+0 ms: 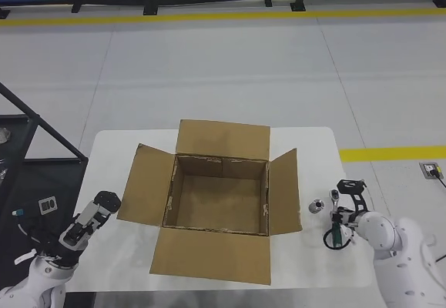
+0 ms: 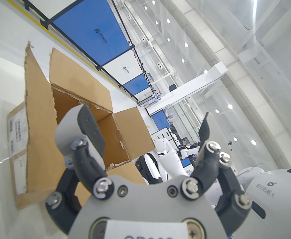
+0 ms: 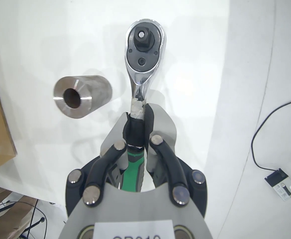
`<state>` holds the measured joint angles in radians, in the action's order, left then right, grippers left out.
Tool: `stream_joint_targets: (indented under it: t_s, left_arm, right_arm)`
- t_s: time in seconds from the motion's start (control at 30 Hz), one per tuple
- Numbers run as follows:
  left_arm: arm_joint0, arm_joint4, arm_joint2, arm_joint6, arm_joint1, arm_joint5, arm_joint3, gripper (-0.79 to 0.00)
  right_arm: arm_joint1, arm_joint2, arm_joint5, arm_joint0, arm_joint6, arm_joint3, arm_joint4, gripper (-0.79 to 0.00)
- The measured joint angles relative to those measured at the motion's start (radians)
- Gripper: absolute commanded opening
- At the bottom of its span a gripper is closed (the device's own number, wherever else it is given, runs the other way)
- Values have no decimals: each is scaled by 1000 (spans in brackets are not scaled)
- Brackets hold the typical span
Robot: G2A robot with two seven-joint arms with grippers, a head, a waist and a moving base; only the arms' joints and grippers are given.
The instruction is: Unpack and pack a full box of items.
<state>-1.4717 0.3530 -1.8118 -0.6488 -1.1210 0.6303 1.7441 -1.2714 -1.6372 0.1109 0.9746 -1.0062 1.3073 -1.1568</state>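
The brown cardboard box (image 1: 211,258) (image 2: 38,125) stands at the middle of the white tabletop (image 1: 315,146) (image 3: 60,26). Its top is open and all four flaps are splayed outward. The cut edges along the rim are ragged, the inside shows bare cardboard, and one outer wall carries pale labels.

Between the box's right flap and the tabletop's right edge lies a short steel cylinder with a round bore (image 1: 316,205) (image 3: 83,96). It is upright on its end and apart from the flap.

Just beside it, toward the right edge, is a chrome ratchet wrench with a green and black handle (image 1: 331,237) (image 3: 144,48). Its square drive faces up and its head points toward the far edge. Whether the wrench touches the tabletop cannot be told.

The right gripper (image 1: 336,215) (image 3: 138,118) is clamped on the wrench where the black wrap meets the chrome neck, one finger on each side. Its arm comes in from the near right corner.

The left gripper (image 1: 103,204) (image 2: 145,120) sits at the tabletop's left edge, near the box's left flap but clear of it. It is tilted upward toward the box, and its fingers are spread wide with nothing between them.
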Motion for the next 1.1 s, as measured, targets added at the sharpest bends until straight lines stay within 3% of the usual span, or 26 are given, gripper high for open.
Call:
stream_joint_targets:
  t_s: [0.07, 0.1, 0.17, 0.53, 0.77, 0.83, 0.87, 1.1]
  left_arm:
    - [0, 0, 0, 0, 0, 0, 0, 0]
    - [0, 0, 0, 0, 0, 0, 0, 0]
    - [0, 0, 0, 0, 0, 0, 0, 0]
    - [0, 0, 0, 0, 0, 0, 0, 0]
    - [0, 0, 0, 0, 0, 0, 0, 0]
    - [0, 0, 0, 0, 0, 0, 0, 0]
    - [0, 0, 0, 0, 0, 0, 0, 0]
    - [0, 0, 0, 0, 0, 0, 0, 0]
  right_arm:
    - [4, -10, 1, 5, 15, -9, 7, -742]
    - [5, -13, 2, 7, 18, -14, 9, -653]
    - [8, -14, 7, 7, 22, -24, 15, -668]
    - [17, 4, 13, -16, 42, -87, 48, -594]
    - [27, -7, 1, -13, 54, -37, 52, -336]
    - [31, -17, -8, -6, 51, 11, 54, -172]
    - [33, -23, -11, -1, 49, 38, 59, -6]
    - [41, -60, 11, 12, 58, 269, 163, 0]
